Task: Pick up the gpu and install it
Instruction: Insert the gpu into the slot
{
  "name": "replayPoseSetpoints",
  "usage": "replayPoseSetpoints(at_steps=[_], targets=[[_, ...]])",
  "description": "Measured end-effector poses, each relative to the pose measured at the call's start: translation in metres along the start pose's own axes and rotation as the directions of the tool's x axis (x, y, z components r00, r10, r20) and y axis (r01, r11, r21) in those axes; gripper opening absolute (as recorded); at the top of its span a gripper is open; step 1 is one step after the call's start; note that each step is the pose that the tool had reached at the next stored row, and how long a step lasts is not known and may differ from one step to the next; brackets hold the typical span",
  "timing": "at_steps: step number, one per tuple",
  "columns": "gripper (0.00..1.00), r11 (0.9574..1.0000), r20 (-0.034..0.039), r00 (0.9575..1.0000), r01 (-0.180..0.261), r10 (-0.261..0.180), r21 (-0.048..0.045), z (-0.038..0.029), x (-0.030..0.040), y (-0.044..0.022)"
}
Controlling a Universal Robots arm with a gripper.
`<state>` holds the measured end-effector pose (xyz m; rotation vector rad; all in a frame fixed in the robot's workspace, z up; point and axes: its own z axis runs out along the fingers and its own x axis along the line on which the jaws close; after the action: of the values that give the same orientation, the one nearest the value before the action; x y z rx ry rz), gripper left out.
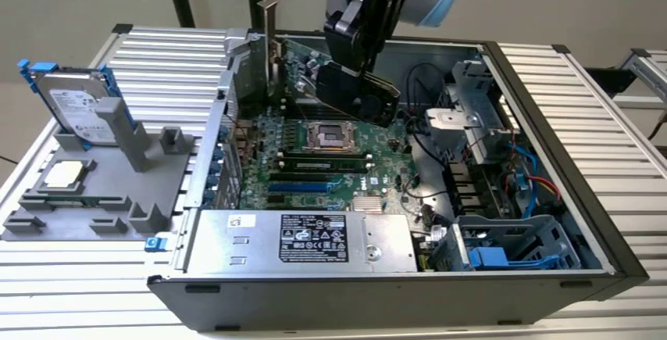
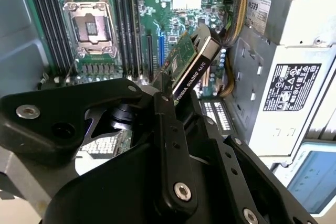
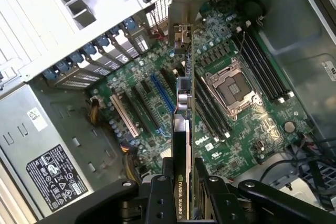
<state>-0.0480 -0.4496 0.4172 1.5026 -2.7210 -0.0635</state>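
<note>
The gpu (image 1: 308, 70) is a thin card with a green board face, a black cover and a metal bracket (image 1: 267, 39) at one end. My gripper (image 1: 355, 65) is shut on its black-covered end and holds it on edge, tilted, above the motherboard (image 1: 312, 160) inside the open computer case. In the first wrist view the gpu (image 3: 181, 124) appears edge-on, lying over the board between the blue expansion slot (image 3: 161, 94) and the memory slots, with a finger (image 3: 157, 198) on either side. The second wrist view has the gpu (image 2: 190, 62) sticking out past my fingers (image 2: 169, 129).
The CPU socket (image 1: 328, 135) sits mid-board. A silver power supply (image 1: 302, 238) fills the case's near side, a drive cage (image 1: 511, 250) the exterior view's right. Left of the case, a grey fixture (image 1: 94, 199) carries a hard drive (image 1: 78, 105) and a silver chip (image 1: 65, 173).
</note>
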Motion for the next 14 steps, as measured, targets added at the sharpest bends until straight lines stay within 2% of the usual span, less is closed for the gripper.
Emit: replayPoseSetpoints(at_steps=[7, 14], targets=[[0.0, 0.9985, -0.0029, 0.9985, 0.055, -0.055, 0.0004, 0.0, -0.0003, -0.0005], [0.0, 0.9931, -0.0061, 0.9931, 0.117, -0.117, 0.0007, 0.0, -0.0006, -0.001]])
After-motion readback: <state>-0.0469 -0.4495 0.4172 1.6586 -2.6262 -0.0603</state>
